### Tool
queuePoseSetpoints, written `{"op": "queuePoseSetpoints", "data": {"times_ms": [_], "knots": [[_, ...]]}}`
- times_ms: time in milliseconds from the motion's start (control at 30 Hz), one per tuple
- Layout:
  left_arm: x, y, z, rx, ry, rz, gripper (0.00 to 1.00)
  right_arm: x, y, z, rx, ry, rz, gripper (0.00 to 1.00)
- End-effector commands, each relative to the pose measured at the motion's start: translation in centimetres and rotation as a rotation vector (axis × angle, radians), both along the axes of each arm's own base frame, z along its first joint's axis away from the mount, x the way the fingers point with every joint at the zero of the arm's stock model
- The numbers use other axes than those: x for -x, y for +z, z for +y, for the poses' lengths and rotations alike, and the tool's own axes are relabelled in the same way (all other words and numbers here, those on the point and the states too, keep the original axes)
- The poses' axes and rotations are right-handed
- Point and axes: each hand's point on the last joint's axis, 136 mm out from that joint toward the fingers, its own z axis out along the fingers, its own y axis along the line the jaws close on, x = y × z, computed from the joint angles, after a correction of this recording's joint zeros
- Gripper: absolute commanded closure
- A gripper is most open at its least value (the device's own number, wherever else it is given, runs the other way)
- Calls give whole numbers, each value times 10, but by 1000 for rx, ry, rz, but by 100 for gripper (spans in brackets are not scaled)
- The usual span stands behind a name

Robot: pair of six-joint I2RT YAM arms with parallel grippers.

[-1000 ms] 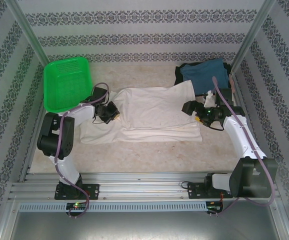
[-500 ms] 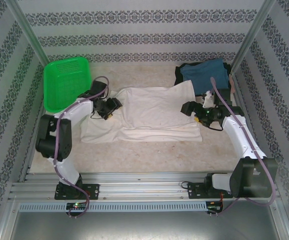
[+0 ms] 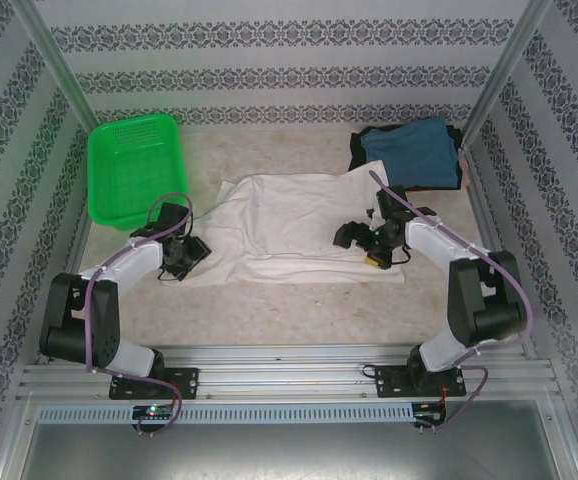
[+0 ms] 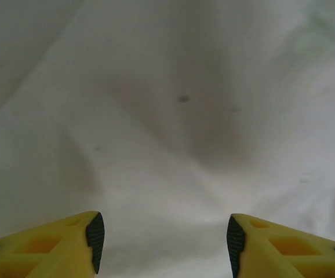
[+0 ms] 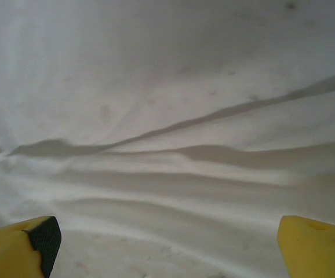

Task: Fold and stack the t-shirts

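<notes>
The white cotton t-shirt (image 3: 299, 225) lies spread wide across the middle of the pale tabletop (image 3: 289, 310), its near edge doubled up into a thicker band and soft creases running through it. We judge it at most partly folded: far too broad to count as a finished packet.

The dark teal-blue t-shirt (image 3: 409, 150) sits in the far right corner as a flat, folded packet on top of a black garment (image 3: 357, 150), which we take for the third shirt. Both look folded, and the blue one is stacked on the black, so only part of the job is left — finish the white one, then add it to the pile.

The left gripper (image 3: 183, 260) hangs low over the shirt's near left corner. In its wrist view (image 4: 164, 237) the yellow jaws stand apart with only cloth beneath, holding nothing. The right gripper (image 3: 349, 236) hovers over the shirt's right half, jaws spread very wide (image 5: 167, 237) and empty.

The green plastic mesh basket (image 3: 94, 180) rests at the far left, beside the shirt.
</notes>
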Motion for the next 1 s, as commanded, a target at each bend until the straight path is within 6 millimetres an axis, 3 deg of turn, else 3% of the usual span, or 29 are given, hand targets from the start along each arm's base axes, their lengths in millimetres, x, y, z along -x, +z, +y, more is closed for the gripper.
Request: {"op": "queuePoseSetpoints", "data": {"times_ms": [0,100,333,567,967], "knots": [[-12,-1,27,-83,92,-68,42,-3,-29,-29,135,-114,52,5],[4,-13,42,-123,128,-23,42,4,-44,-48,239,-146,96,5],[38,-32,65,-193,150,71,42,14,-50,-78,404,-180,165,6],[57,-36,62,-176,144,109,42,38,-51,-85,410,-188,217,6],[121,-32,56,-122,194,183,42,104,-38,-92,454,-217,299,6]]}}
